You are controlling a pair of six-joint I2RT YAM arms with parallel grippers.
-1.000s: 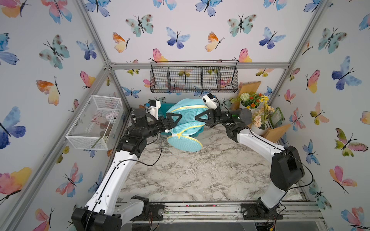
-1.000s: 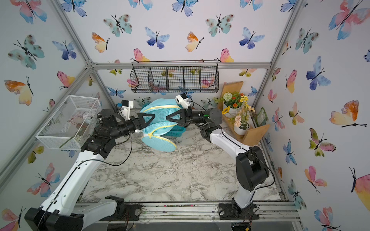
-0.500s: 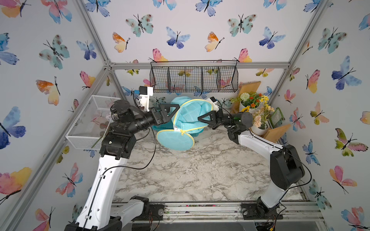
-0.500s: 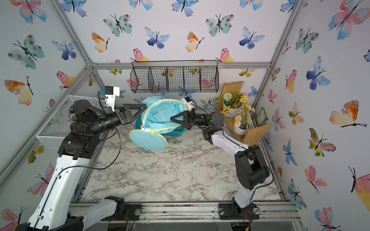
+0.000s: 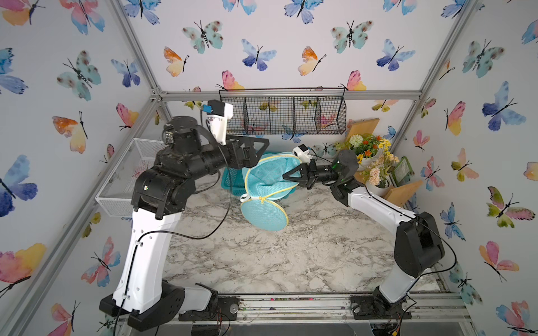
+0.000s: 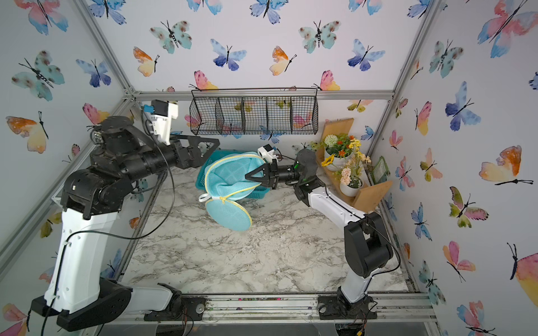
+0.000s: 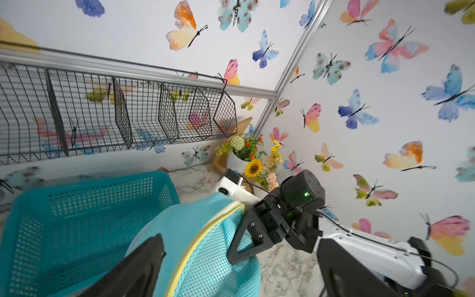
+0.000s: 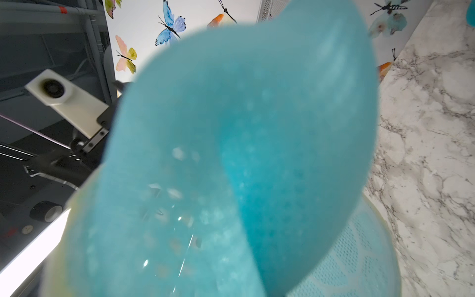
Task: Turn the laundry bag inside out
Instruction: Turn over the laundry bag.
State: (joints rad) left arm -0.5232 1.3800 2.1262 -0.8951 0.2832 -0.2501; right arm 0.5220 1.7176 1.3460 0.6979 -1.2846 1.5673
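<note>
Over the far-middle part of the marble table [image 5: 305, 256], the laundry bag [image 5: 266, 176] is hanging in the air, just in front of the teal plastic basket [image 6: 209, 158] sitting by the table's far edge. The right gripper [image 5: 286, 176] is coming in from the right-edge side with its jaws pressed together on a fold of the turquoise mesh, so it's the one carrying the bag. You can see the pinch from the left wrist view too, where the right gripper [image 7: 232, 254] is biting into the mesh right beside the yellow piping.

The left gripper [image 5: 259, 152] is sitting on the opposite side of the bag, up by its top rim, jaws spread wide with nothing clamped between them. One of its fingers [image 7: 138, 267] is lying in front of the mesh in its own wrist view, but I honestly can't tell if it's touching.

The bag's upper part is bulging open toward the camera in both top views, and a flat round end [image 6: 228, 215] is dangling below the seam, with the white loop [image 6: 203, 198] sticking out on the left-edge side. The right wrist view is basically all blurry turquoise bag [image 8: 231, 154].
</note>
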